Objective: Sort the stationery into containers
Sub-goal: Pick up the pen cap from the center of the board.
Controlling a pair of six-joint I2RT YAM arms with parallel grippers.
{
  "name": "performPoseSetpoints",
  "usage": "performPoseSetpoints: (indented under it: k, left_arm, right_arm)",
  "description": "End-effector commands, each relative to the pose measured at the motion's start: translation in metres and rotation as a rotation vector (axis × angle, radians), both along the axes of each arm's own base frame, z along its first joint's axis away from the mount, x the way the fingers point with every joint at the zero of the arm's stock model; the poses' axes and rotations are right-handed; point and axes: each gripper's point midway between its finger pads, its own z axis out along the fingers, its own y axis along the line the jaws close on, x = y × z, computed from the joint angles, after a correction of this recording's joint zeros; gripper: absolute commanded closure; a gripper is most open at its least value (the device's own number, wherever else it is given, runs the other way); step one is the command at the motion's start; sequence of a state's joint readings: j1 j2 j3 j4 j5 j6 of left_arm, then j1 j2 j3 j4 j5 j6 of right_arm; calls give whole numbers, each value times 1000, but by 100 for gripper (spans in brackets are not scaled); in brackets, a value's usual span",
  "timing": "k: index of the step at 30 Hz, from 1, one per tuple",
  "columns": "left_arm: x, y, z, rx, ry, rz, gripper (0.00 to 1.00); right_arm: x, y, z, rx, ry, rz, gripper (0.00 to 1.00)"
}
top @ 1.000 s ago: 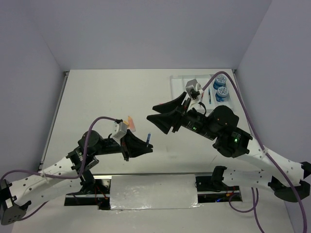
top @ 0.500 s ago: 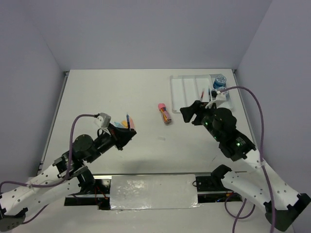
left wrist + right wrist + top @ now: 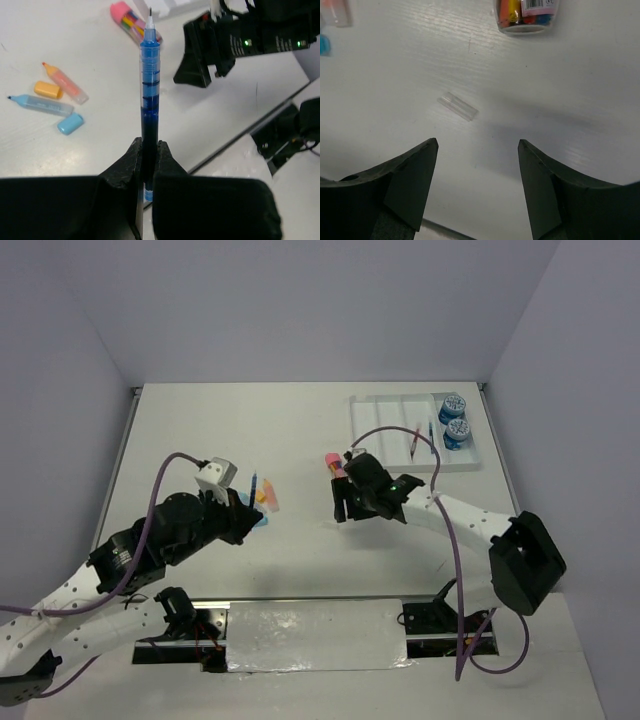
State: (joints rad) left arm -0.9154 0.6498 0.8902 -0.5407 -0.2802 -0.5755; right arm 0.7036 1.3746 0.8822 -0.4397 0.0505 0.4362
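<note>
A: Starting at the left, what was the left gripper (image 3: 146, 147) doing?

B: It was clenched on a blue pen (image 3: 150, 75). The fingers pinched the pen's lower barrel, and the tip pointed away from the wrist camera.

A: And what was on the table near it?

B: Just beside that gripper lay an orange marker (image 3: 65, 82) and a light-blue marker (image 3: 40, 104), close together. An orange cap (image 3: 47, 90) sat between them. A light-blue cap (image 3: 70, 123) lay just off the blue marker's end.

A: Moving toward the middle?

B: A pink case (image 3: 335, 462) full of coloured pieces lay flat on the table. The right gripper (image 3: 342, 505) hung just on its near side.

A: Was that claw holding anything?

B: No, it was released, with the jaws spread wide and nothing between them. The table showed through the gap, and a small clear cap (image 3: 457, 106) lay there, closer to the left finger. The end of the case only just showed at the top of the wrist view.

A: And the tray (image 3: 365, 440)?

B: It was at the far right of the table, close behind the right arm. Two blue rolls (image 3: 451, 407) sat one behind the other in its rightmost lane. A red pen (image 3: 416, 440) and a second pen (image 3: 432, 435), blue, lay lengthwise to their left. I couldn't tell whether those two shared a lane.
</note>
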Motion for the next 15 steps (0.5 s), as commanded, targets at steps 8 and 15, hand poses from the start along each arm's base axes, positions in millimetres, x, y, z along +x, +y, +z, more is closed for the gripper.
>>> performPoseSetpoints:
  k: [8, 15]
  left_arm:
    - [-33, -3, -9, 23, -52, -217, 100]
    - [-37, -8, -11, 14, -44, -251, 98]
  right_arm:
    - [13, 35, 9, 67, -3, -551, 29]
    - [14, 26, 9, 130, 82, -994, 56]
